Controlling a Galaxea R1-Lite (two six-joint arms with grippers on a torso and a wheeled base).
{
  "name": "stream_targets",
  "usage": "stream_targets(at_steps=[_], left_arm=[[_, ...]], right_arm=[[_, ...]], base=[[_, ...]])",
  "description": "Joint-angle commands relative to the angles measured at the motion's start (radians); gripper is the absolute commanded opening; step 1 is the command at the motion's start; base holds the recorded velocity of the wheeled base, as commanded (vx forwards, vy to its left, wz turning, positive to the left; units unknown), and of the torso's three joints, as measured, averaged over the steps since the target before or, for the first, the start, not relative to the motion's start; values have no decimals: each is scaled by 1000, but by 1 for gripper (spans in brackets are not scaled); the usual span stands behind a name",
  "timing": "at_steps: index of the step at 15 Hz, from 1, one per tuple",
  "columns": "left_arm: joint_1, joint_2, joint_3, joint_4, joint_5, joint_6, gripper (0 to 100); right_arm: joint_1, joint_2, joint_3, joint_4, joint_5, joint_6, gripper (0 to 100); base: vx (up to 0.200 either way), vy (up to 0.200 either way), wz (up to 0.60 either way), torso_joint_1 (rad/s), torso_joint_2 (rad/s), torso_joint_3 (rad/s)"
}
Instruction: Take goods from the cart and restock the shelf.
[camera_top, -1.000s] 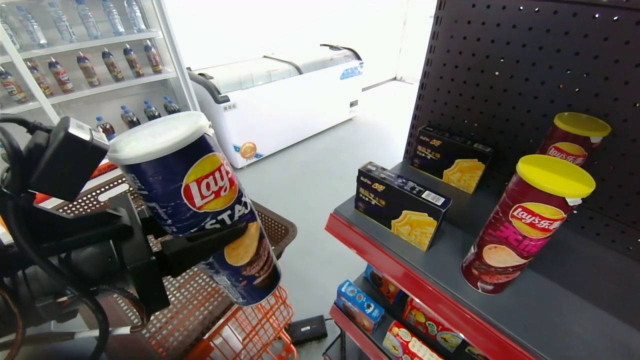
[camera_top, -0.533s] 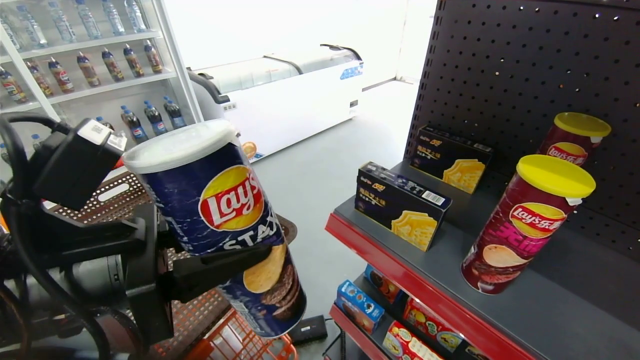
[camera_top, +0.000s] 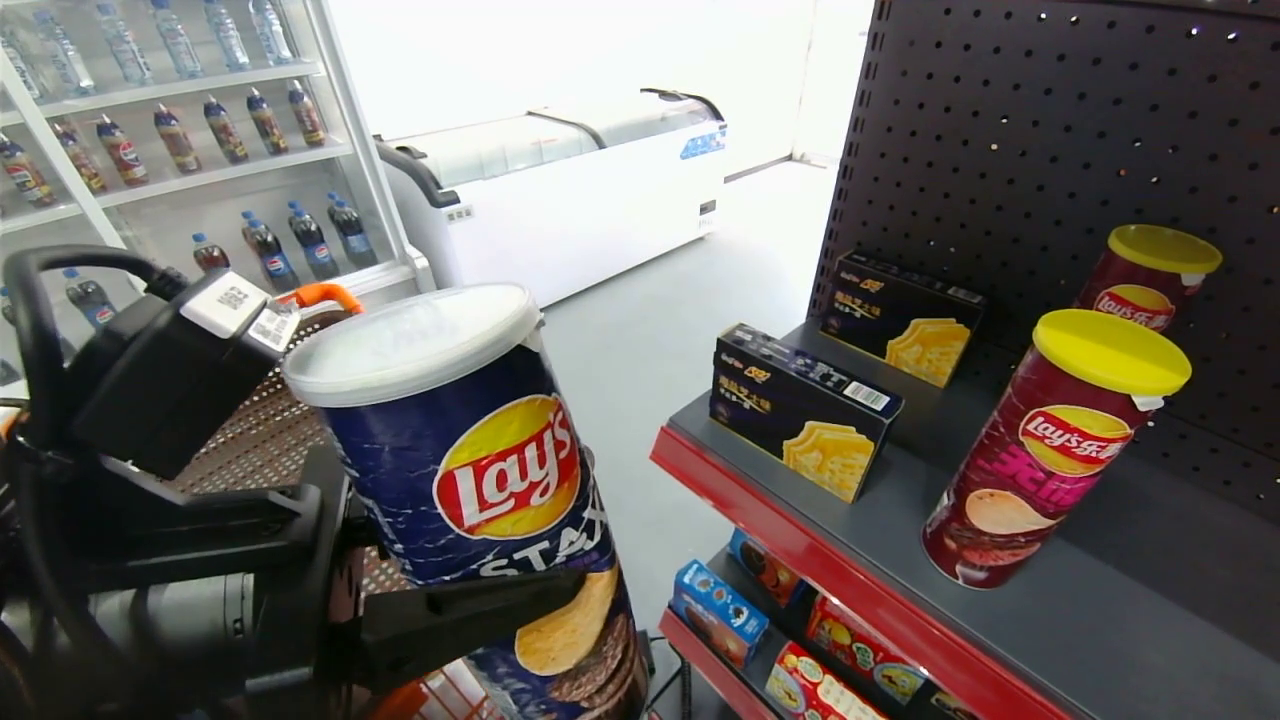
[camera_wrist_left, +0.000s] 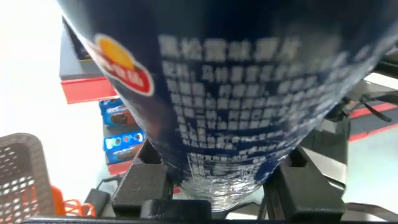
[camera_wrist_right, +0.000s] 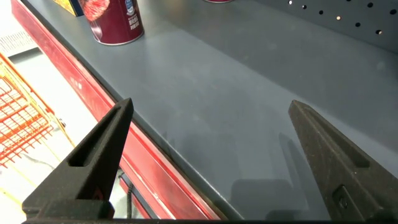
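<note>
Left hand clamps the blue can nearly upright at lower left, in front of the cart. Right hand hangs spread open over the grey shelf, where boxes and red cans stand at right.

The grey shelf lay bare between the front box and the front maroon can. It was bare again past that can, under my right claw, back to the pegboard. The rear box and rear can stood near the pegboard. A red lip edged the front. My left claw, gripping the blue can, hung clear of the shelf.
</note>
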Motion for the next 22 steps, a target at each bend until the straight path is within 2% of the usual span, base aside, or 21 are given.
stream_targets(at_steps=[1,3,8,12,22], left_arm=[[-35,-2,1,0,-1,0,0],[-54,-7,2,0,1,2,0],[-92,-25,7,3,1,3,0],[-138,-67,8,52,1,5,0],[-141,-71,8,52,-1,6,0]], right_arm=[[1,1,0,0,0,0,100],[1,1,0,0,2,0,100],[1,1,0,0,0,0,100],[1,1,0,0,0,0,100],[-1,1,0,0,0,0,100]], base=[[0,0,0,0,0,0],[0,0,0,0,0,0],[0,0,-600,2,3,6],[0,0,-600,2,1,4],[0,0,-600,3,4,1]])
